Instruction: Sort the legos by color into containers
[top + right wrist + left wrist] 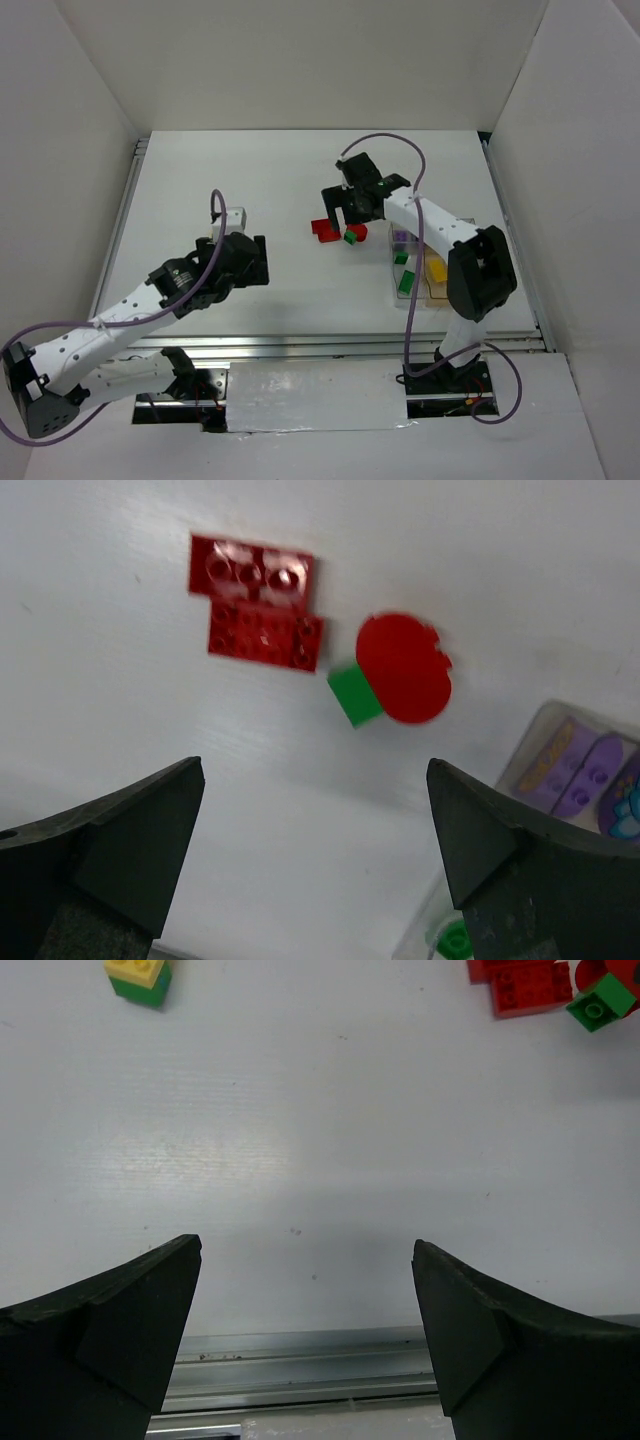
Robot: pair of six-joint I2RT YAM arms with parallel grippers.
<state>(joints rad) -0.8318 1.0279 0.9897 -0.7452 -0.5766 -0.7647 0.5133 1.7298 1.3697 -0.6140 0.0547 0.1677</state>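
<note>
Two red flat bricks lie side by side on the white table, with a green brick resting against a red round piece beside them. My right gripper hangs open and empty above this cluster. The clear divided box stands to its right and holds purple, green and yellow bricks. My left gripper is open and empty over bare table. A yellow brick stacked on a green one lies ahead of it.
A metal rail runs along the table's near edge, below the left fingers. White walls enclose the table on three sides. The right arm reaches over the box.
</note>
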